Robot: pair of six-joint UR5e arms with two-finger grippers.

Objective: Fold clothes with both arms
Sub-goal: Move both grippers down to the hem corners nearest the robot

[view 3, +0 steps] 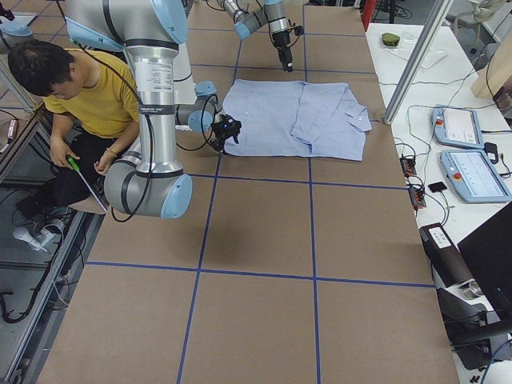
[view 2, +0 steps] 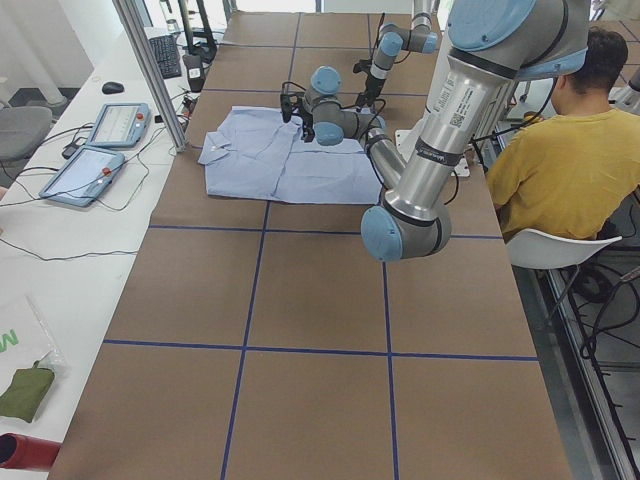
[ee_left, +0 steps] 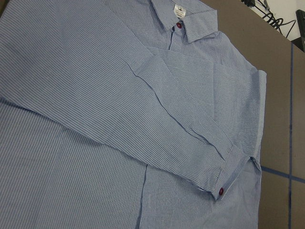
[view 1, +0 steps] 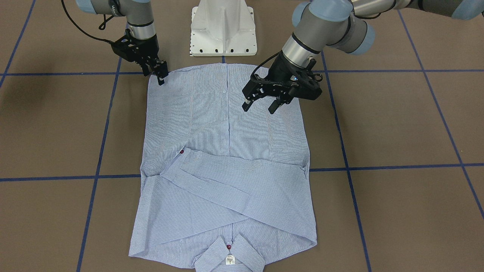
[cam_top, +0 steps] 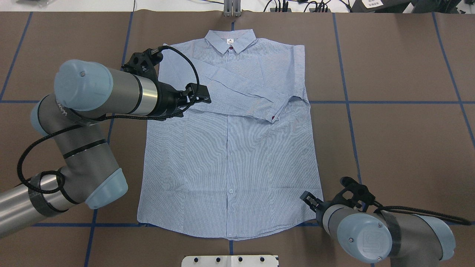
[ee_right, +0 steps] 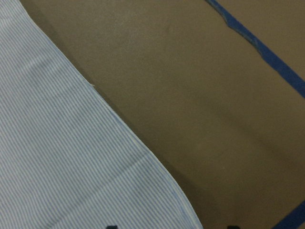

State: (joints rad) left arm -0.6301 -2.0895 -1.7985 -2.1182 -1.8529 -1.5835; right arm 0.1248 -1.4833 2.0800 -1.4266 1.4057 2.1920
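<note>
Shirt (cam_top: 230, 155): lies flat and buttoned on the tabletop (cam_top: 389, 148), collar (cam_top: 230, 39) away from the robot, hem (cam_top: 230, 233) nearest its base; sleeves (view 1: 227, 181) already crossed over the chest.
Left jaws: open and empty, hanging above the left half of the shirt, well short of the hem.
Right jaws: down at the right hem corner (ee_right: 186, 217); tips apart in the wrist view, no cloth pinched.
Step in hand: most likely taking both hem corners, ready to fold the hem up toward the collar.
Doing it well: move the left jaws to their own hem corner before anything lifts. Slide one finger under both layers at each corner, and close only once cloth sits deep between the pads. Lift both corners together and level, keep the hem taut between them, and carry it over the crossed sleeves without dragging them.
Risk: catching only the top layer, or raising one side first, probably skews the fold and pulls the sleeves loose.
</note>
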